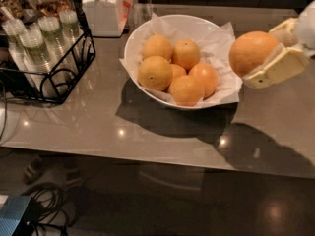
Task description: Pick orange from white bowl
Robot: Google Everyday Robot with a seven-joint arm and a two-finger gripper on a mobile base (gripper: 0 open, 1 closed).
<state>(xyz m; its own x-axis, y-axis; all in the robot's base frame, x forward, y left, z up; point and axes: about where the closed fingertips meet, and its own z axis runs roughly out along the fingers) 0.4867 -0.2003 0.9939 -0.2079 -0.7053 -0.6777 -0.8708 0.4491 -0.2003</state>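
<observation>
My gripper (268, 50) is at the right edge of the view, shut on the orange (251, 52), a large smooth round fruit. It holds the orange in the air just right of the white bowl (142, 31), above the counter. One cream finger (275, 68) runs under the fruit and the other sits behind it. The wide white bowl is lined with crinkled white paper (221, 43) and still holds several oranges (177, 70), one with a small dark dot (155, 73).
A black wire rack (47, 68) with lidded cups stands at the left. A white lidded jar (103, 9) stands behind the bowl. The glossy grey counter (147, 132) ends at a front edge below; cables lie on the floor at lower left.
</observation>
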